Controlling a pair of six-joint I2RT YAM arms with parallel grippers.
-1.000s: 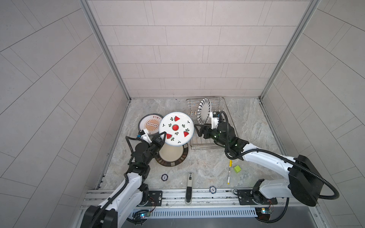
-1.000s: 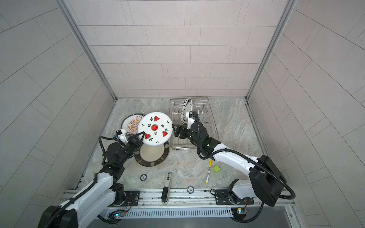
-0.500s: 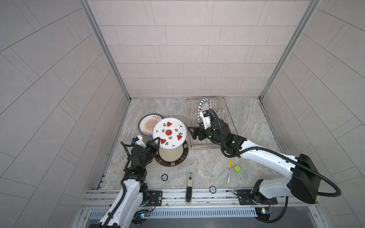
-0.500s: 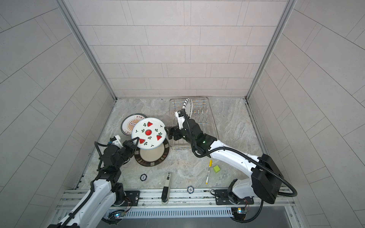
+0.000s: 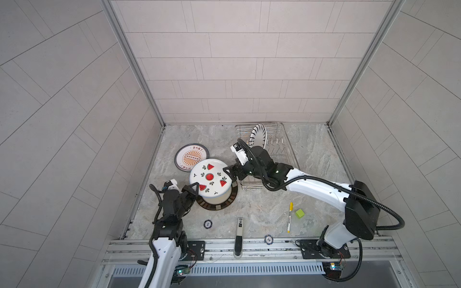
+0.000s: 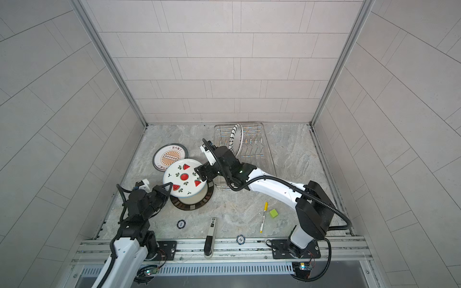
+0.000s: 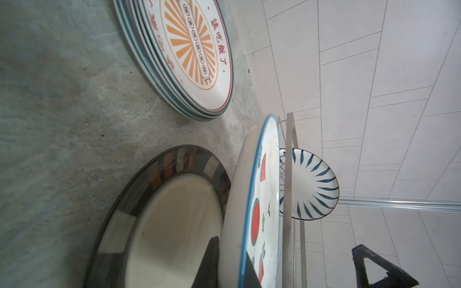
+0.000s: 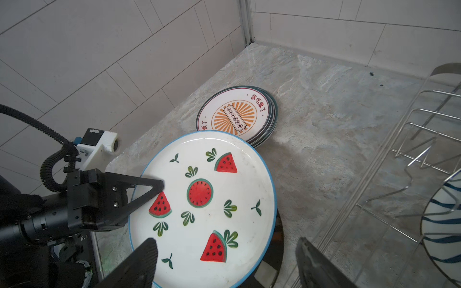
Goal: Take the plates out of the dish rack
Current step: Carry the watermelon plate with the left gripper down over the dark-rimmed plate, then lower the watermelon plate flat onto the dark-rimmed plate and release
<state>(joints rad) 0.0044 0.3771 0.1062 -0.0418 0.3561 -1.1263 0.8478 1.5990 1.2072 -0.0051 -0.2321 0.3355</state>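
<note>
The left gripper [image 5: 193, 187] pinches the glossy watermelon plate [image 5: 210, 177] at the plate's 8 o'clock. One black triangular finger [image 8: 149, 192] lies flat on the painted face and the other sits beneath the blue-edged rim. The plate is round and shallow with a plain white underside. It is held tilted over the larger brown-rimmed plate [image 5: 217, 205], which lies flat just toward 8 o'clock from the table's middle. That plate has a smooth cream well and a dark tiled border. I cannot tell whether the two plates touch.

The right gripper [image 5: 230, 173] sits at the watermelon plate's 3 o'clock. Its fingers are spread wide with the rim between them, and they grip nothing.

At the table's 10 o'clock lies a flat stack of sunburst plates [image 5: 191, 157] with thin teal rims, orange rays and red characters. The watermelon plate's edge overlaps it in both top views.

The rack [image 5: 277, 152] is thin shiny chrome wire, set lengthwise at 1 o'clock on the veined grey marble table [image 5: 311, 154]. One navy-petal plate [image 5: 258, 134] stands on edge between its prongs near the far end.
</note>
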